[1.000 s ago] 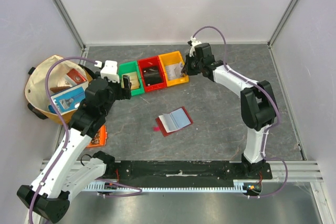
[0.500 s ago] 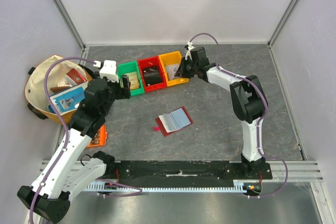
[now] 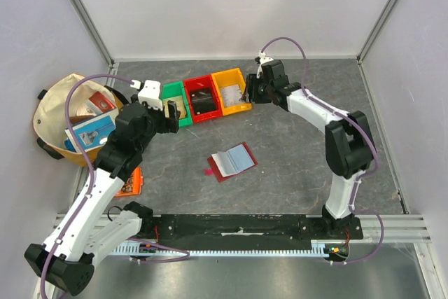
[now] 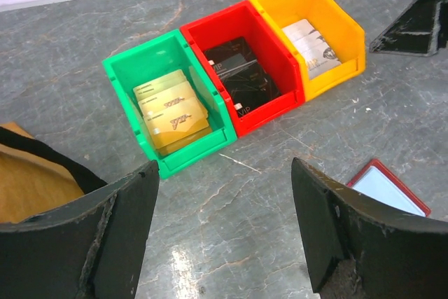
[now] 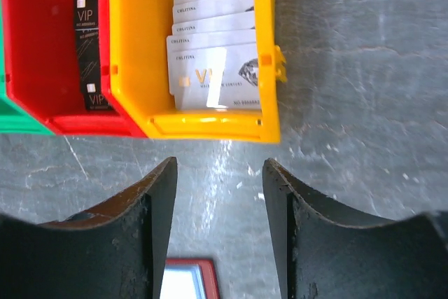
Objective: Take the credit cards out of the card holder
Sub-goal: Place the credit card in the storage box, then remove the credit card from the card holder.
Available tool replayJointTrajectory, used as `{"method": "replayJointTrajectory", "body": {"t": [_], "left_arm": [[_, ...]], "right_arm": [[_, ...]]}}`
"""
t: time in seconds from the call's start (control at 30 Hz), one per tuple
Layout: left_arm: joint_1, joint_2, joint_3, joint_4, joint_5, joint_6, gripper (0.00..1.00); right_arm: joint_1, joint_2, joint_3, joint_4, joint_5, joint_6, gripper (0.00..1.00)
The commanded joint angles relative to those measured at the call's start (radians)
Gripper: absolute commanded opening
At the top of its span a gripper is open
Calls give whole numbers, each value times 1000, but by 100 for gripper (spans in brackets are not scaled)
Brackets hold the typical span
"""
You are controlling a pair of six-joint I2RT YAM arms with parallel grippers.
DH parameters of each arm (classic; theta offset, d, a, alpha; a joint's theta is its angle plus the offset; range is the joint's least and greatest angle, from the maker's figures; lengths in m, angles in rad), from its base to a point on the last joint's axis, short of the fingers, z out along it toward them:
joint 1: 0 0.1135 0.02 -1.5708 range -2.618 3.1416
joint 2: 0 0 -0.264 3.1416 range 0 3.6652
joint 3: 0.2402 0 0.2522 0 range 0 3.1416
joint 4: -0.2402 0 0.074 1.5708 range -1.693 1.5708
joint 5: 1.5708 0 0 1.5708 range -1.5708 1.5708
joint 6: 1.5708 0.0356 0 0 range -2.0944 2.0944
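Far left, at the table's edge: tan bag [image 3: 52, 120], open, boxed goods inside. No part in the task.

Near left, beside the left arm: orange flat packet [image 3: 131, 181], flat on the table.

Left of centre: left gripper [image 4: 224, 169], fingers spread wide, nothing between them. Hovers just in front of the green bin.

Back row, side by side:
- green bin [image 4: 192, 153], holds gold cards [image 4: 171, 110];
- red bin [image 4: 269, 113], holds black cards [image 4: 241, 78];
- yellow bin [image 4: 336, 75], holds silvery cards [image 5: 213, 75], fanned.

Mid-table, nearer than the bins: card holder [image 3: 232, 162]. Lies open and flat, pale sleeves up, dark-red border showing. Well apart from both grippers. Cannot tell whether any sleeve has a card in it.

Right of centre: right gripper [image 5: 218, 166], fingers parted, empty. Hangs over bare table just in front of the yellow bin.

Hazards, as judged:
- thin holder likely to slide or fold shut if pulled at without a second gripper pinning it;
- slick sleeve plastic may give way instead of a card;
- possible arm collision if both reach for the holder at once;
- possible knock to a bin from either gripper, given how close they hang.
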Motion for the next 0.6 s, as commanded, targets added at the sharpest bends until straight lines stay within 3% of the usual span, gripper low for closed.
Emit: {"method": "replayJointTrajectory", "body": {"t": [0.0, 0.33, 0.57], "left_arm": [[6, 23, 11, 25, 62, -55, 82], [-42, 86, 28, 2, 347, -291, 80], [-311, 116, -39, 96, 220, -468, 79]], "right_arm": [[3, -177, -89, -30, 40, -59, 61], [61, -478, -435, 14, -72, -14, 64], [136, -621, -667, 120, -92, 42, 62]]}}
